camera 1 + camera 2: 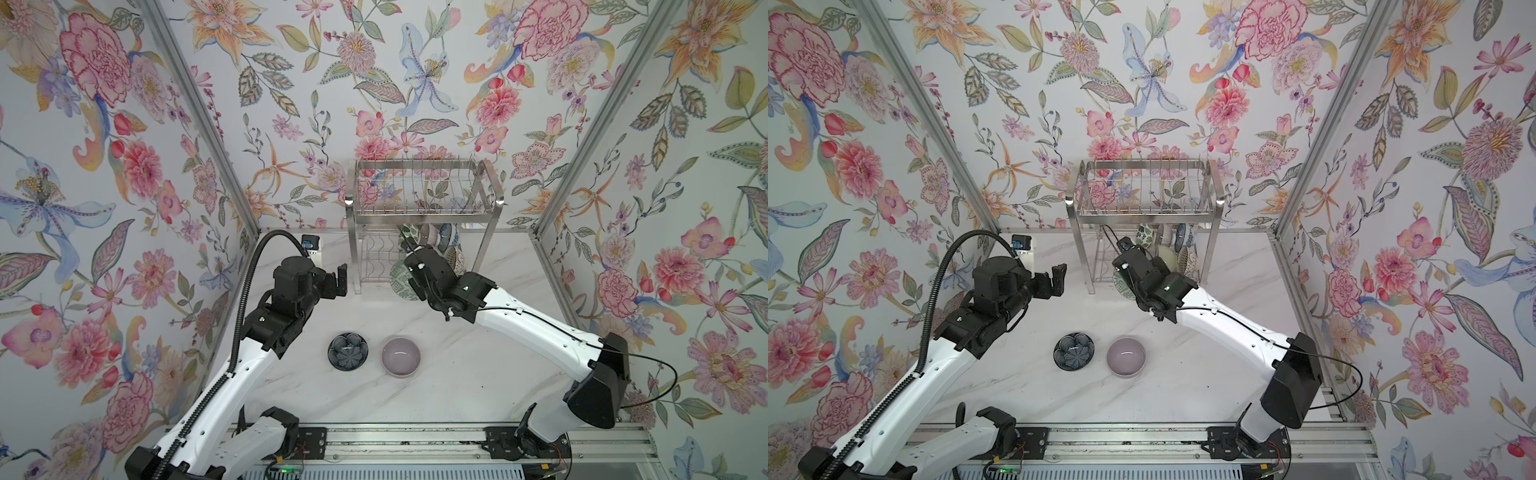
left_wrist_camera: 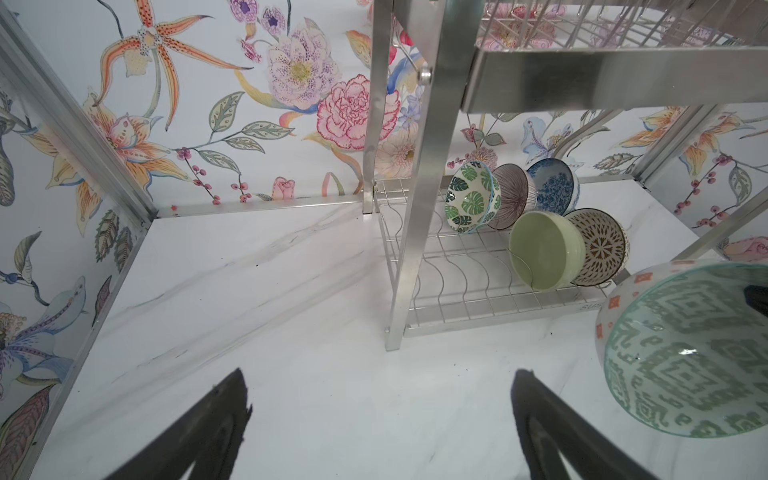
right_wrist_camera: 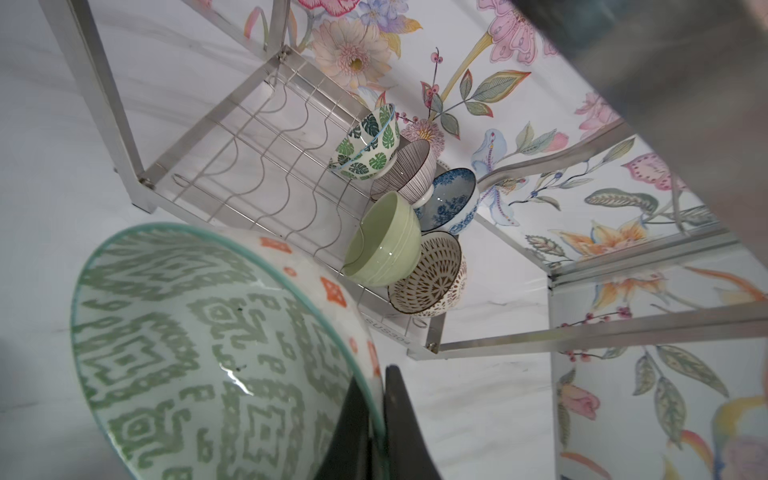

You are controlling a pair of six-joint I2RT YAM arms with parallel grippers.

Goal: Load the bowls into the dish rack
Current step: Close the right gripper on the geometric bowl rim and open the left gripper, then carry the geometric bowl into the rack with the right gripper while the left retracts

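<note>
Top views, rack: a two-tier dish rack point(image 1: 415, 213) stands at the back of a marble table point(image 1: 457, 382)
Top views, loose bowls: a dark flower bowl point(image 1: 348, 351) and a lilac bowl point(image 1: 400, 357) sit upright side by side near the table's front
Top views, left gripper: the left gripper point(image 1: 338, 280) hangs above the table just left of the rack, jaws wide apart, holding nothing
Left wrist view, racked bowls: on the lower shelf point(image 2: 498, 319) five bowls lean on their sides: leaf-print bowl point(image 2: 471, 197), striped bowl point(image 2: 513, 195) and blue floral bowl point(image 2: 552, 187) behind, green bowl point(image 2: 544, 249) and brown lattice bowl point(image 2: 600, 247) nearer
Right wrist view, right gripper: the right gripper point(image 3: 374, 397) is clamped on the rim of a tilted patterned bowl point(image 3: 208, 353), just in front of the lower shelf
</note>
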